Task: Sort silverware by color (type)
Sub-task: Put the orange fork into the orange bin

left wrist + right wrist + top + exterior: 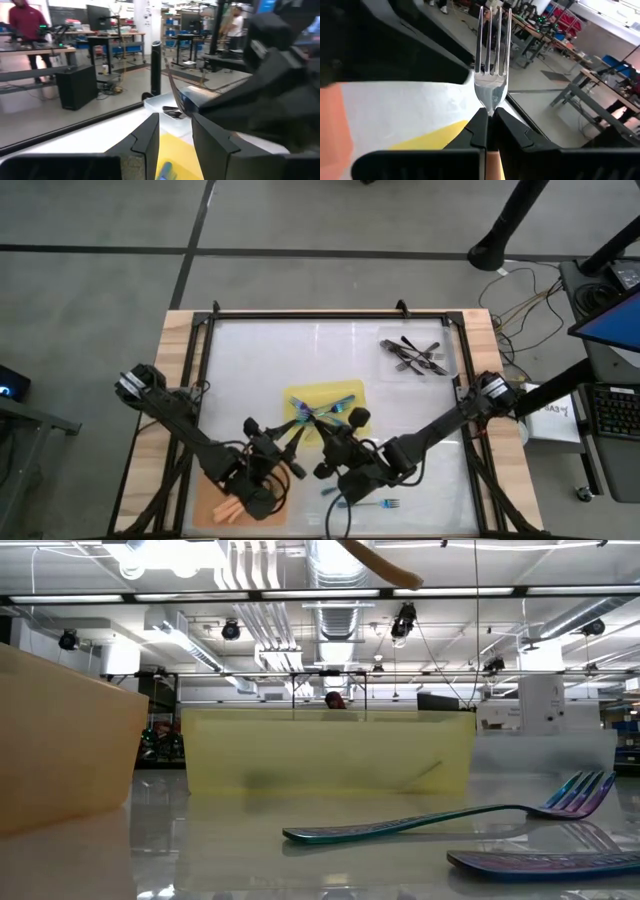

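My right gripper (pixel 333 448) hovers above the near edge of the yellow mat (pixel 345 393), shut on an orange-handled fork with a silver head (pixel 491 75). My left gripper (pixel 292 436) is open beside it, over the mat's near left corner, with nothing between its fingers (pixel 150 137). Blue-teal forks (pixel 322 412) lie flat on the yellow mat. Two more blue-teal forks lie on the table (pixel 450 820) near its near edge (pixel 365 503). Orange-handled forks (pixel 228 511) lie on the orange mat (pixel 210 502). Dark forks (pixel 414 357) lie in the far right tray. My right gripper pinches the orange-handled fork at its neck (pixel 491 107), just below the silver head, between the two shut fingers (pixel 512 131). The fork runs along the fingers, its tines pointing out past their tips and the orange handle (pixel 493 167) running back between them. It is lifted clear of the table.
A clear tray (pixel 445 345) sits at the far right corner. The two arms' grippers stand close together over the table's near middle. A black frame (pixel 330 316) borders the white table. The far left part of the table is bare. People stand in the room beyond (pixel 27 22).
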Motion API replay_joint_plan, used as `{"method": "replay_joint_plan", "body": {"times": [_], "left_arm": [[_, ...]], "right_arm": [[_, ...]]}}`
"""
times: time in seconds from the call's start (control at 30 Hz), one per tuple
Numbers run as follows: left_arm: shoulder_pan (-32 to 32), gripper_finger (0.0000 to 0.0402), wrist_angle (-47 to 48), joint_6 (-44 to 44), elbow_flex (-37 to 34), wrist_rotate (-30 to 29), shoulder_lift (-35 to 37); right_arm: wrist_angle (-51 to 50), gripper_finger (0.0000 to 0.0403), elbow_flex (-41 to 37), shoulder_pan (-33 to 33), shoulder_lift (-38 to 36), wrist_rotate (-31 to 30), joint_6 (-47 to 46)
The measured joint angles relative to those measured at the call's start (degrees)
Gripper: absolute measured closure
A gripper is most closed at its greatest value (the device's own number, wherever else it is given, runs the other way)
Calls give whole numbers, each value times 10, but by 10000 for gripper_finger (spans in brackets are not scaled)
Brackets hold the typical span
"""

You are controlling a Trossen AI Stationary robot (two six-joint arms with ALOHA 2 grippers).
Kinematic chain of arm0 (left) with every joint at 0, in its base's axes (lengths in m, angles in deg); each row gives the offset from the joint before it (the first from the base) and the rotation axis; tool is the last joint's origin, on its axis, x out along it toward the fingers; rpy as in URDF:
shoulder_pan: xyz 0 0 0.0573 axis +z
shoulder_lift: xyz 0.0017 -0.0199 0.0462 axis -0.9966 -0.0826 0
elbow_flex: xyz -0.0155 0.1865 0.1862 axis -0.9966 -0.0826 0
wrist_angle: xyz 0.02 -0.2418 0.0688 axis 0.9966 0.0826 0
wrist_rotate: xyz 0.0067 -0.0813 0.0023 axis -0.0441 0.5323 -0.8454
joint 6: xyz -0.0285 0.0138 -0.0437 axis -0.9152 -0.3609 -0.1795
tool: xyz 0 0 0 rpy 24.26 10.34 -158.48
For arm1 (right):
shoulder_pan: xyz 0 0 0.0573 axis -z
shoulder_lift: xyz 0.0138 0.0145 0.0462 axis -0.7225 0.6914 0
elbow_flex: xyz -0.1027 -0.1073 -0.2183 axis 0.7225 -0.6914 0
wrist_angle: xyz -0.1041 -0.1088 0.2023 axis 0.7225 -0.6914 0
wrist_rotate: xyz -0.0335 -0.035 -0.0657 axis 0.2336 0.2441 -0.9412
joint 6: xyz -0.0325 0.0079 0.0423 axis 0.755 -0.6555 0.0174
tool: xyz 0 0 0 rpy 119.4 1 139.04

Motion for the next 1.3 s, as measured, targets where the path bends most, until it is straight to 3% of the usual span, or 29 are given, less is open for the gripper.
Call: {"method": "replay_joint_plan", "body": {"times": [0.77, 1.0, 1.1, 1.23, 1.3], "left_arm": [[24, 306, -2, 43, 0, -21, 25], [25, 306, -3, 57, 1, -11, 28], [25, 306, -4, 118, 1, 78, 29], [25, 306, -41, 202, 1, 289, 31], [26, 306, -68, 228, 1, 350, 31]], "right_arm": [[2, 390, 0, 25, 0, -20, 58], [49, 390, 4, 24, 0, -33, 159], [64, 390, 4, 26, -2, -35, 211], [64, 390, 4, 27, -15, -61, 226], [61, 390, 4, 25, -25, -78, 241]]}}
